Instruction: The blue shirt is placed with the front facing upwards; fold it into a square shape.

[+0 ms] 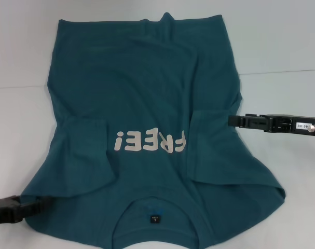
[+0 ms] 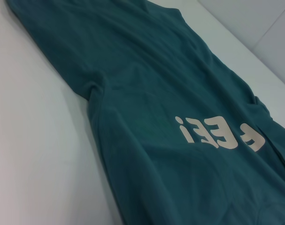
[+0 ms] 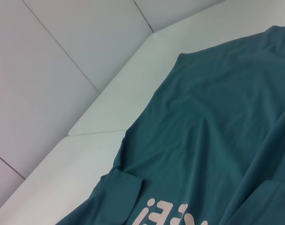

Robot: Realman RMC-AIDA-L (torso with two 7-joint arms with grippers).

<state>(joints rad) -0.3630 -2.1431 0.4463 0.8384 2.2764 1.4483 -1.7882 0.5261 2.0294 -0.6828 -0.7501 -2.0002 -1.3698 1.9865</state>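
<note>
Blue T-shirt [image 1: 147, 104] with sleeves folded inward; left gripper [image 1: 40, 206] lower left, right gripper [image 1: 235, 121] mid-right, both jaws open; edges should be aligned evenly.

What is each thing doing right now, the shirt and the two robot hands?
shirt: lying flat on the table, front up, both sleeves folded in over the body, collar nearest the robot, not yet square.
left gripper: low at the shirt's near left edge, by the shoulder.
right gripper: at the shirt's right edge, beside the folded sleeve.
</note>
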